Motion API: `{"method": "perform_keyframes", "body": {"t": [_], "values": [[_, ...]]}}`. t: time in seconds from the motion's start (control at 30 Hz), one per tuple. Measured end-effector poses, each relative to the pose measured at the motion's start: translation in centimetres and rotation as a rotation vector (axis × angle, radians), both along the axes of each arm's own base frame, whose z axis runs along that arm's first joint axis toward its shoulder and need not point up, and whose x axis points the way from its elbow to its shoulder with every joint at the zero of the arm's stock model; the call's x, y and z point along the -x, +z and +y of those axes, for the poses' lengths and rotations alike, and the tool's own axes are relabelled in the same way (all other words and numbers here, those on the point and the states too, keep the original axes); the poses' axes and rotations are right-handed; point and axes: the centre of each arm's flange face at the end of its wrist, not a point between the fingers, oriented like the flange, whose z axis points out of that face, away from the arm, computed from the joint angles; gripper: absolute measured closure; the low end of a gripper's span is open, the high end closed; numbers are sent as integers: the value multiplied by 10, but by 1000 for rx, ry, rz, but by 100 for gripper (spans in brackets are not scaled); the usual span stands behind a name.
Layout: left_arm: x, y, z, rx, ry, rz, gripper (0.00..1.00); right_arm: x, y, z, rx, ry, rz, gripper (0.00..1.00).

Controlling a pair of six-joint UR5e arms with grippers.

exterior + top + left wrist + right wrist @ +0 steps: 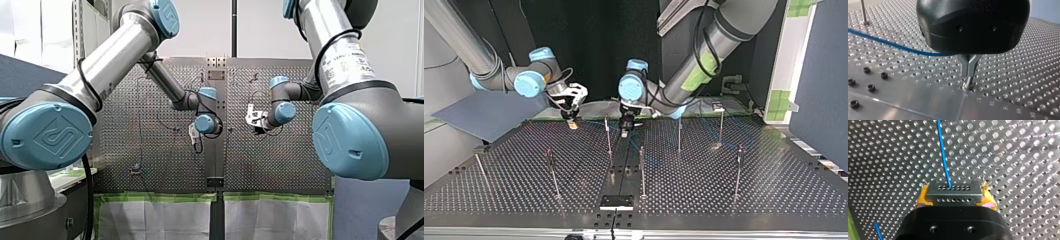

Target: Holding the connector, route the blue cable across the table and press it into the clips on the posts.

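1. Posts point(642, 170): seven thin upright ones can be counted on the perforated table point(724, 200) in the top view. There are also two arms, two grippers, one connector and one blue cable.
2. The connector point(954, 196) sits in the right gripper point(955, 188), pinched from both ends by its yellow pads point(923, 195).
3. In the top view this gripper hangs low over the far part of the table, at the view's left half, close to the far edge.
4. The connector's long axis runs from pad to pad, crosswise to the fingers. Its front face points straight ahead of the gripper.
5. It is a flat grey metal block with two rows of small round holes.
6. The blue cable point(944, 157) leaves the middle of that front face and runs straight away over the table. A second short stretch shows beside the gripper body.
7. The left gripper point(969, 81) has its metal fingers pressed together into one narrow tip, which is above the table surface. The cable passes behind its black body.
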Motion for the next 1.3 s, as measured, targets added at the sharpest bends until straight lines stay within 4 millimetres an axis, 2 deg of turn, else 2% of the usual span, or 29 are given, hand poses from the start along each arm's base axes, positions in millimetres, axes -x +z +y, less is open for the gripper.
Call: {"method": "perform_keyframes", "body": {"t": [0.3, 0.5, 0.53, 0.57, 0.6, 0.63, 0.67, 0.7, 0.73, 0.77, 0.8, 0.83, 0.87, 1.13, 1.3], "values": [[-19, -4, 4, -17, -9, 27, 100, 8, 7, -21, 16, -8, -18, 100], [-22, -6, 2, -40, -4, 51, 100, 14, 11, -30, 23, -12, -25, 100], [-22, -6, 3, -41, -4, 53, 90, 16, 11, -31, 23, -13, -25, 100], [-21, -6, 3, -43, -3, 57, 76, 16, 11, -31, 23, -14, -25, 100], [-21, -7, 3, -45, -2, 60, 76, 17, 11, -32, 23, -16, -25, 100], [-20, -7, 3, -48, -2, 64, 65, 18, 11, -32, 23, -17, -25, 100], [-19, -7, 3, -51, 1, 69, 49, 19, 11, -33, 22, -18, -25, 100], [-18, -8, 3, -53, 4, 72, 49, 19, 11, -33, 22, -19, -25, 100], [-17, -8, 2, -57, 6, 77, 40, 20, 10, -34, 22, -21, -25, 100], [-16, -9, 2, -62, 8, 84, 21, 21, 10, -34, 21, -22, -25, 100], [-14, -9, 2, -68, 9, 90, 21, 22, 10, -34, 21, -23, -25, 100], [-13, -9, 2, -75, 10, 96, 13, 23, 10, -35, 19, -25, -24, 100], [-11, -10, 1, -84, 11, 103, 2, 24, 10, -35, 18, -26, -24, 100], [5, -2, -1, -148, 26, 142, 2, 27, 10, -37, 16, -31, -19, 100], [23, 3, -10, -182, 25, 174, 2, 31, 9, -39, 16, -39, -17, 100]]}}
